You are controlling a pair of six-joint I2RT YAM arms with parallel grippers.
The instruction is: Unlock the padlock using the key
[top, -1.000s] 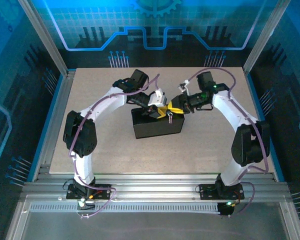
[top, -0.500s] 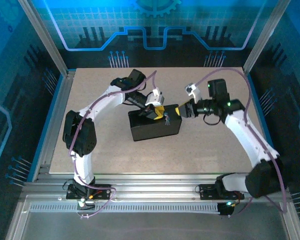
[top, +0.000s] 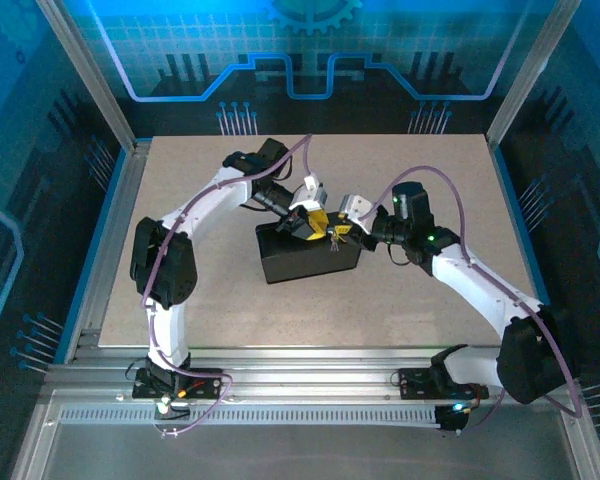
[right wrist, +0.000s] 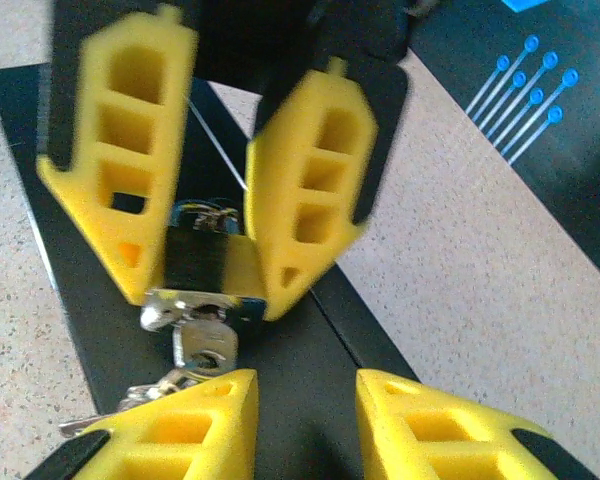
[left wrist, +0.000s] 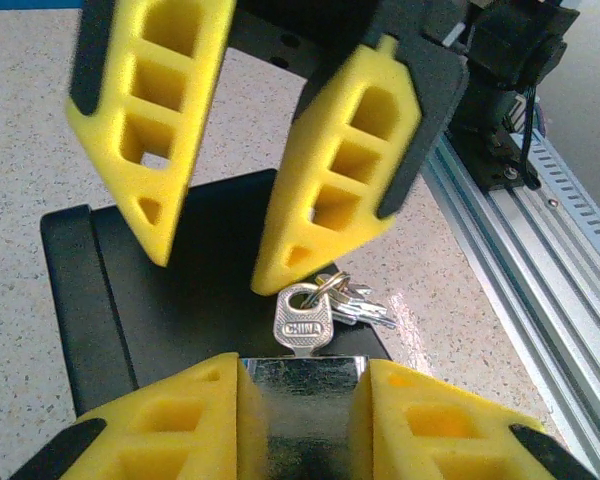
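the right tool (left wrist: 215, 265) has swung back in over the black box (left wrist: 180, 300), its fingers spread but narrowing, beside the key (left wrist: 302, 326) seated in the padlock (right wrist: 202, 262), which the left tool (left wrist: 302, 375) pinches; gripping and turning looks next.

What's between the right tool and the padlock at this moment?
The key: in the right wrist view its head juts from the padlock toward the right tool, with the rest of the bunch hanging from its ring.
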